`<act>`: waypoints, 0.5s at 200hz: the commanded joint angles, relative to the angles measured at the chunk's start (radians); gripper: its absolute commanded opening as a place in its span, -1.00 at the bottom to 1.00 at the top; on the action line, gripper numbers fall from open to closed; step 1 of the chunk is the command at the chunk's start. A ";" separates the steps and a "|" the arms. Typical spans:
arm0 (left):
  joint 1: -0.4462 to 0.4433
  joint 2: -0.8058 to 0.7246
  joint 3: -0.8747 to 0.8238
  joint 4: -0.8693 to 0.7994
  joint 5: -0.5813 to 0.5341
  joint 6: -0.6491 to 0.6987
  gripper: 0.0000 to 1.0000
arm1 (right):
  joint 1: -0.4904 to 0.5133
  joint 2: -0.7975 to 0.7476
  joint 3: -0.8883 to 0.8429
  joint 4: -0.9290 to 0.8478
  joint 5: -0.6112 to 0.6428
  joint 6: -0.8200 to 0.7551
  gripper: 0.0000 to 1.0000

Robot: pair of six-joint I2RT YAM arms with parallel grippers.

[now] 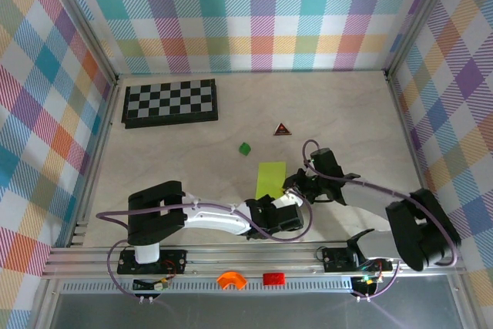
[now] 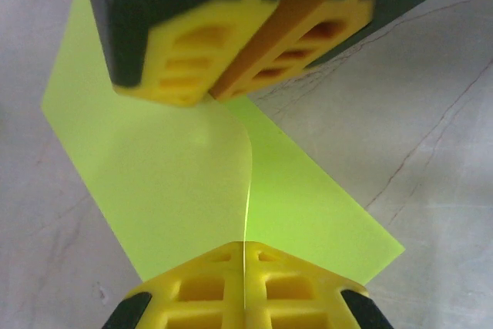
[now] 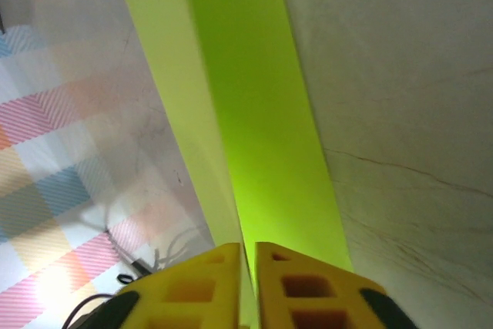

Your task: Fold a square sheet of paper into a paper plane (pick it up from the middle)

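Left gripper (image 2: 243,267): jaws fully closed, pinching the near edge of the paper plane (image 1: 271,179) right on its raised centre crease. Both yellow fingertips are pressed flat together with the paper edge between them.

Paper plane: 1 sheet, lime yellow-green. At this point it's a long folded strip, not a dart. It sits mid-table, just ahead of both grippers, with most of it flat on the table (image 1: 362,121). The crease lifts into a soft ridge between the two grippers.

Right gripper (image 3: 246,260): jaws drawn nearly together with a thin slit between them. The folded edge of the strip runs into that slit, but it is opening and letting go of the paper. It is at the same near end as the left gripper, so the two grippers are almost touching.

Back of table, left to right:
- 1 checkerboard (image 1: 170,102), flat, far left
- 1 small green block (image 1: 245,148), just beyond the strip and apart from it
- 1 dark triangle with red markings (image 1: 283,129), right of the block

Front rail, left to right:
- 1 orange piece (image 1: 231,279)
- 1 red piece (image 1: 273,278)

Totals: 2 arms, 2 grippers, both on the same sheet.
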 commanded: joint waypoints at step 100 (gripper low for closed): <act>0.217 -0.126 -0.106 0.207 0.585 -0.259 -1.00 | -0.049 -0.216 -0.013 -0.310 0.235 -0.116 -0.11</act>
